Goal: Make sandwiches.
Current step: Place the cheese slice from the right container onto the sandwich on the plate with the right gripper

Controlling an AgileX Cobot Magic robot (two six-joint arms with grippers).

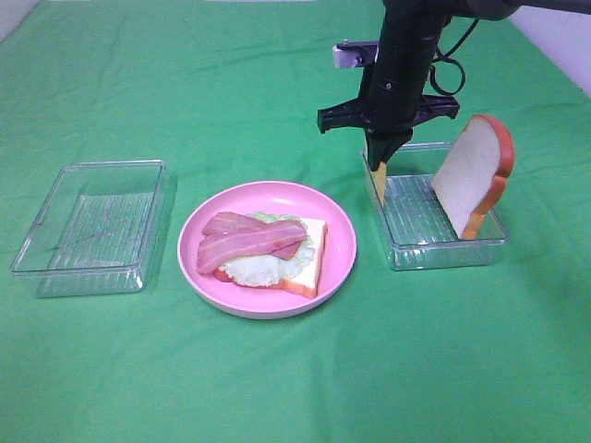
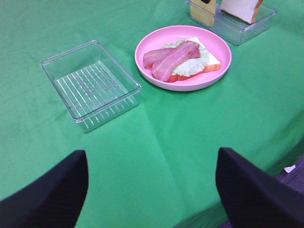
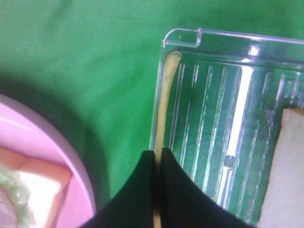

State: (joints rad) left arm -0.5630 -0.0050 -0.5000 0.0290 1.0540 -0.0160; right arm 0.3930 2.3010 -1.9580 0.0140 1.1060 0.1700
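Nearest you, your left gripper (image 2: 151, 153) hangs over the near part of the green cloth (image 1: 295, 388), its fingers spread wide with nothing between them. Farther in, at the middle, the pink plate (image 1: 340, 221) carries the half-built sandwich: a bread slice (image 1: 309, 254) lying flat, lettuce (image 1: 254, 269) on it, and two bacon strips (image 1: 249, 238) laid across the top. Left of the plate sits a clear tray (image 1: 92, 221), apart from it. Right of the plate and a little farther stands a second clear tray (image 1: 416, 249). Another bread slice (image 1: 471, 171) leans upright against its right end. At its left wall your right gripper (image 1: 380, 166) comes down from above, fingers pinched tight on the cheese square (image 1: 379, 180), which stands on edge just inside that wall.
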